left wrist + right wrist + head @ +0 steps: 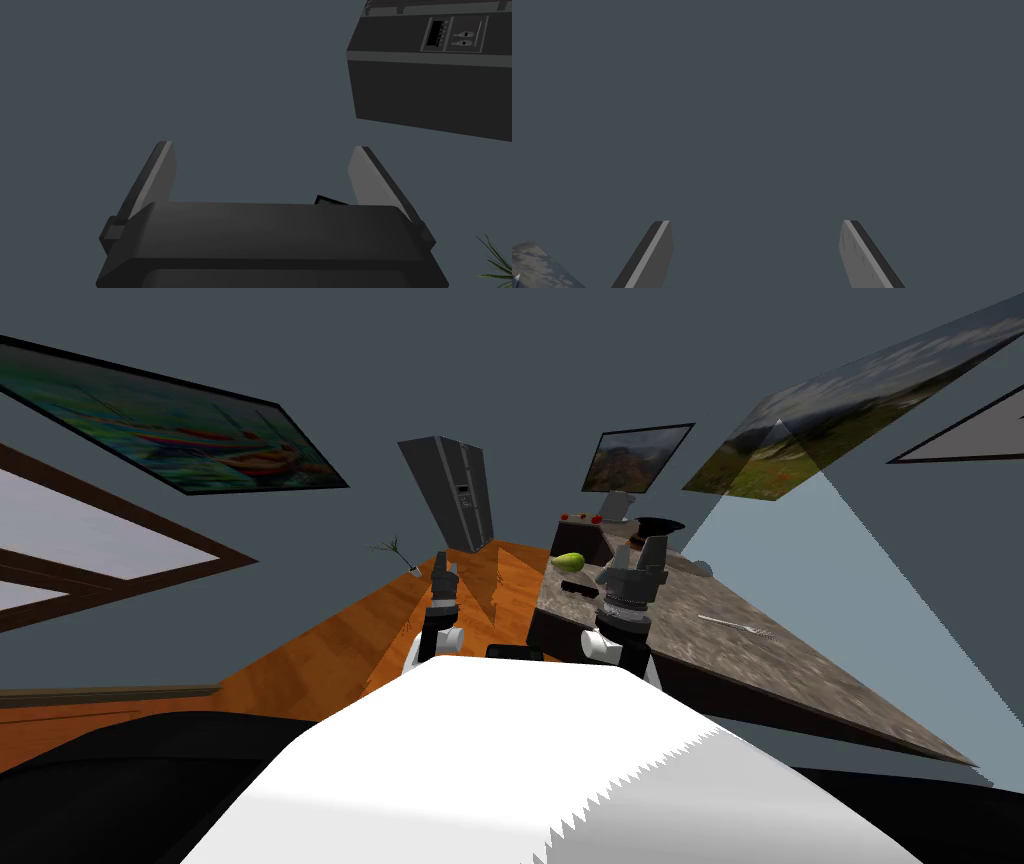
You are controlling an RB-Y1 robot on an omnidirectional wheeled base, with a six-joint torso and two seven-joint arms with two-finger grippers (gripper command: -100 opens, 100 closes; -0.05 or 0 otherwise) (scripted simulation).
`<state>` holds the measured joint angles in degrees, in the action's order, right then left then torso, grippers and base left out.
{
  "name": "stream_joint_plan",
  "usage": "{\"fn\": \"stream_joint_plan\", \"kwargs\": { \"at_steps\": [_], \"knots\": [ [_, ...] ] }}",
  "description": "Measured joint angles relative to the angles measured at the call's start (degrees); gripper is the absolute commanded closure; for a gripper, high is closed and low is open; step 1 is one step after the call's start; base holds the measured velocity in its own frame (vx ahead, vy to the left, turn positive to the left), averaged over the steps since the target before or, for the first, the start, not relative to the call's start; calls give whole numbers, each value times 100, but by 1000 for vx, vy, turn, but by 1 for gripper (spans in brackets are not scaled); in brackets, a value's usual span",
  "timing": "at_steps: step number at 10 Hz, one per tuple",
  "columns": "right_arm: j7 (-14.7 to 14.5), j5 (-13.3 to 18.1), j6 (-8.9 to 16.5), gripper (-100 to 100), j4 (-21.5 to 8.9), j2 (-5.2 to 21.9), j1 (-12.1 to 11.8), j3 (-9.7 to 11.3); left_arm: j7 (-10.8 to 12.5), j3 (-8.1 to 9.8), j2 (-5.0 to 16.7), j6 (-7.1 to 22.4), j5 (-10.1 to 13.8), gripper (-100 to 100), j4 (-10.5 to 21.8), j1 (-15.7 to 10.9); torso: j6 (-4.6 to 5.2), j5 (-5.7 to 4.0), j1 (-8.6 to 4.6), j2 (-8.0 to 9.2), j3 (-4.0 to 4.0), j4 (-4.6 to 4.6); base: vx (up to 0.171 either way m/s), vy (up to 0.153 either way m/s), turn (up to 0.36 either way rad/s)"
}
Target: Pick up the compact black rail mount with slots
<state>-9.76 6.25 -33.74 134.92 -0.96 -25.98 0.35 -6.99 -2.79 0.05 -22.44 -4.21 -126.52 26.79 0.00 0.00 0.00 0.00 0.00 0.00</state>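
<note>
Since neither tool holds anything, the pick-up itself has not begun: the grasp, the closing and the lift are all left to do. The rail mount (578,586) lies as a low black bar on the mottled stone surface (800,668), close to its near edge, just beside a green pear-shaped fruit (568,560) and apart from both tools. Its slots are too small to make out, so I take it for the task's thing from shape and colour. The right tool (638,553) hangs above the surface just to the right of the bar, raised and pointing outward rather than down. The right wrist view has its two blades spread wide with nothing between them. The left tool (262,147) is held off the surface's left side, over the wooden floor (330,638), its blades likewise spread and empty. A black bowl (660,526) and a slim utensil (735,625) sit farther along the surface, well apart from the bar. As I judge it, the approach is roughly made, since the right arm is near. What remains is to tip that tool down over the bar, set the blades across its narrow sides, descend, pinch and raise it.
</note>
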Motion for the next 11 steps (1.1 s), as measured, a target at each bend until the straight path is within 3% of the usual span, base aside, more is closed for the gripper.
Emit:
{"fn": "stream_joint_plan", "kwargs": {
  "at_steps": [2,5,11],
  "knots": [
    [-52,-23,32,-100,-46,316,-45,12,0,-1,-1,0,0,0,0,0,0,6,32,15,8,3,-75,112,-85],
    [-230,-68,23,-100,-172,831,-330,103,0,-2,-2,0,0,0,0,-1,1,16,74,35,21,8,-84,177,-83],
    [-558,-165,151,-100,-521,1796,-703,154,0,-2,-2,0,0,0,0,-1,0,14,61,35,20,8,-101,174,-94]
  ]
}}
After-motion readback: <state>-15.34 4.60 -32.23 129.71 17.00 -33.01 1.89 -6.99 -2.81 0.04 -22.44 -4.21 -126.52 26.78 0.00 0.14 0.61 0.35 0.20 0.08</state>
